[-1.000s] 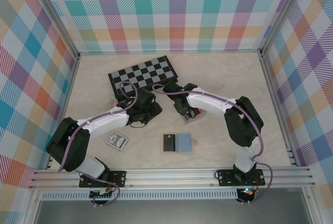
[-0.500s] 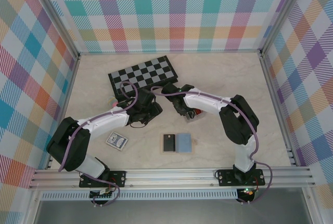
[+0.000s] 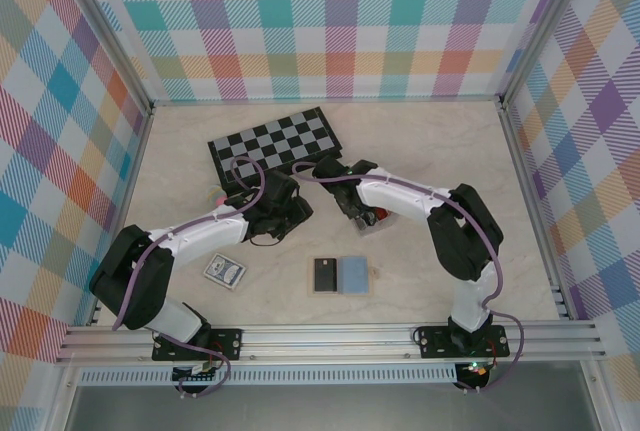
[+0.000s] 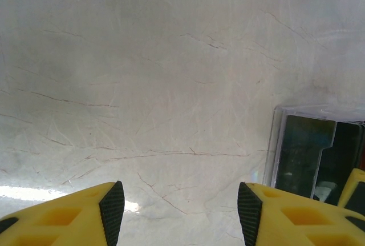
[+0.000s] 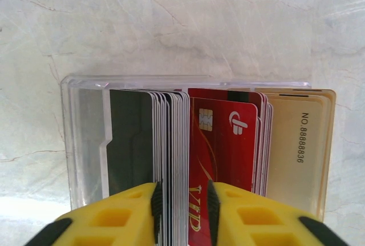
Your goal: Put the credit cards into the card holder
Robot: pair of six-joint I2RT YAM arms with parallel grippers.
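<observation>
The clear card holder (image 5: pixel 85 132) stands on the marble table, packed with upright credit cards: a white-edged stack (image 5: pixel 171 143), a red VIP card (image 5: pixel 228 143) and a gold one (image 5: pixel 296 149). My right gripper (image 5: pixel 184 206) reaches down over it, its yellow jaws narrowed around the white-edged stack and the edge of the red card. From above, that gripper (image 3: pixel 360 216) sits on the holder (image 3: pixel 370 221). My left gripper (image 4: pixel 181 212) hovers open over bare table, the holder (image 4: pixel 313 154) just to its right. A black card (image 3: pixel 325 274) and a blue card (image 3: pixel 353 273) lie on a tan wallet (image 3: pixel 371 276).
A folded chessboard (image 3: pixel 275 144) lies at the back, behind both grippers. A blue-patterned playing-card pack (image 3: pixel 225 271) rests near the left arm. Plaid walls enclose the table on three sides.
The right jaws have drawn closer together around the cards in the holder, and the right wrist shifted slightly. The left arm has not moved.
</observation>
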